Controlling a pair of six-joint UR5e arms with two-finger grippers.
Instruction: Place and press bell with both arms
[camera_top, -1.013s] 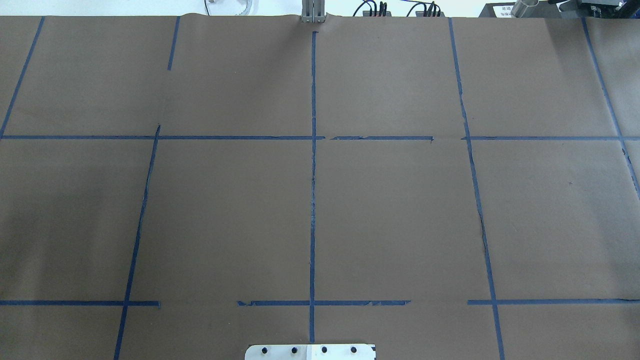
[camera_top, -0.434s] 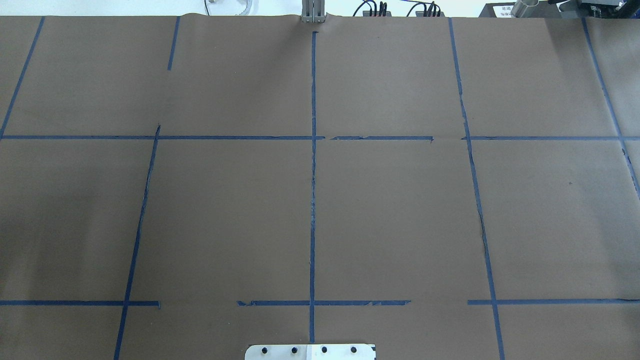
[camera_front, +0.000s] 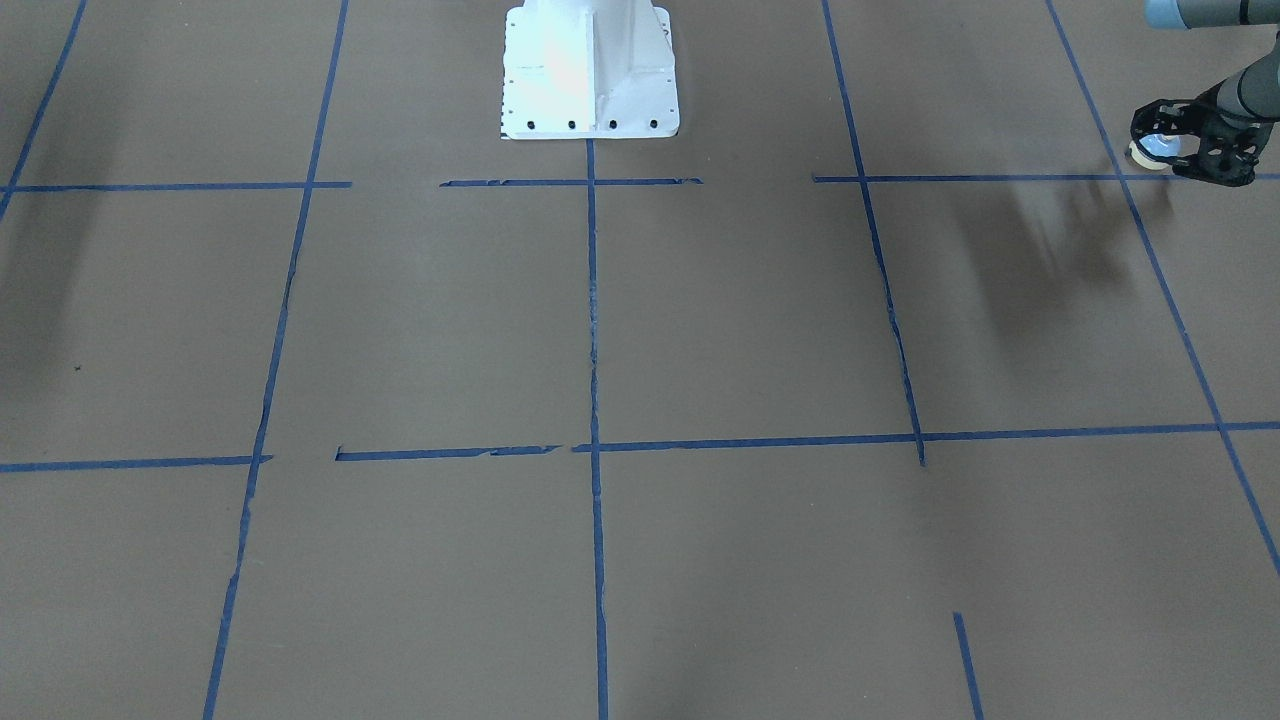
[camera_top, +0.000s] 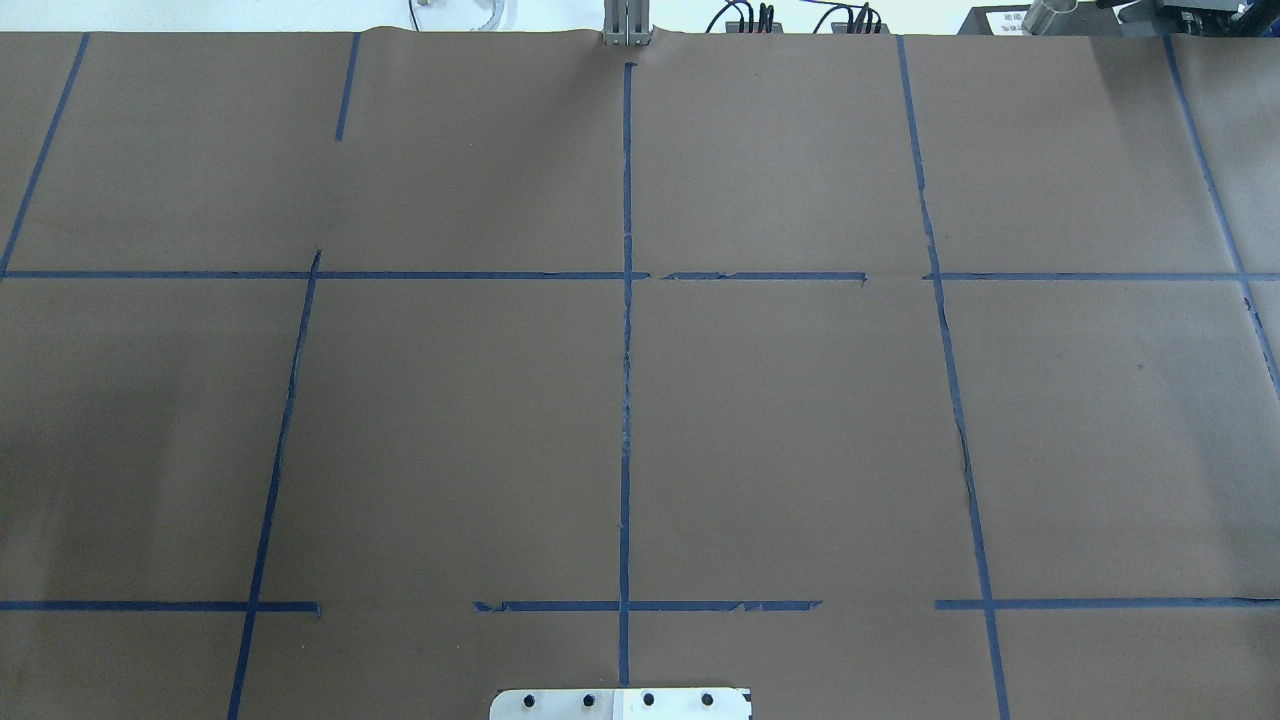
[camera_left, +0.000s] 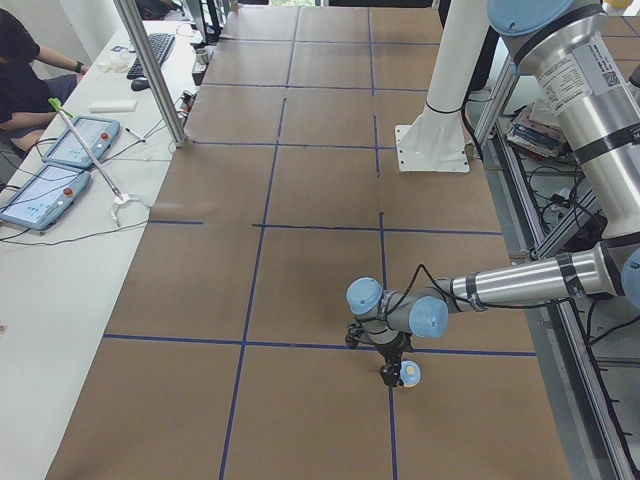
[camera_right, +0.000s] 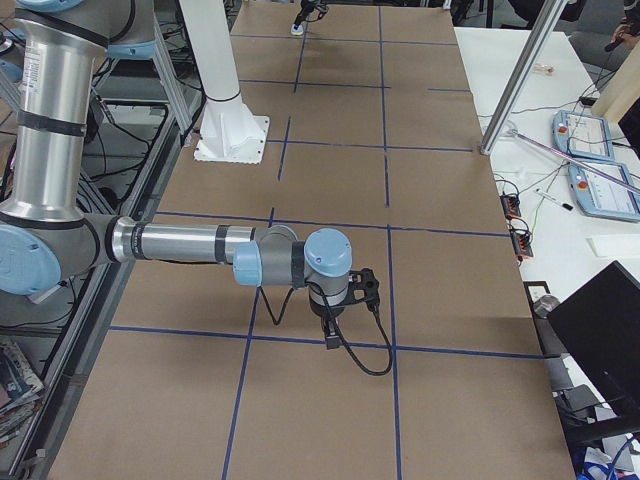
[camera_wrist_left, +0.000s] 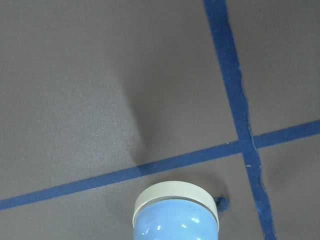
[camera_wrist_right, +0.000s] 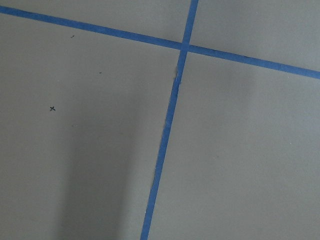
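Note:
The bell (camera_front: 1152, 150) is a light-blue dome with a cream rim, at the table's far left end by a tape crossing. My left gripper (camera_front: 1178, 142) is around it and open, low over the paper. In the exterior left view the gripper (camera_left: 392, 374) points down with the bell (camera_left: 412, 374) at its tip. The left wrist view shows the bell (camera_wrist_left: 175, 217) at the bottom edge, and no fingers. My right gripper (camera_right: 331, 340) hangs well above a tape line at the other end. I cannot tell whether it is open. Neither arm shows in the overhead view.
Brown paper with a blue tape grid (camera_top: 626, 400) covers the table. The white pedestal (camera_front: 590, 70) stands at the robot's edge. A side table (camera_left: 60, 170) with tablets, a metal post (camera_left: 150, 70) and an operator lie beyond the far edge. A black cable (camera_right: 368, 365) loops under the right gripper.

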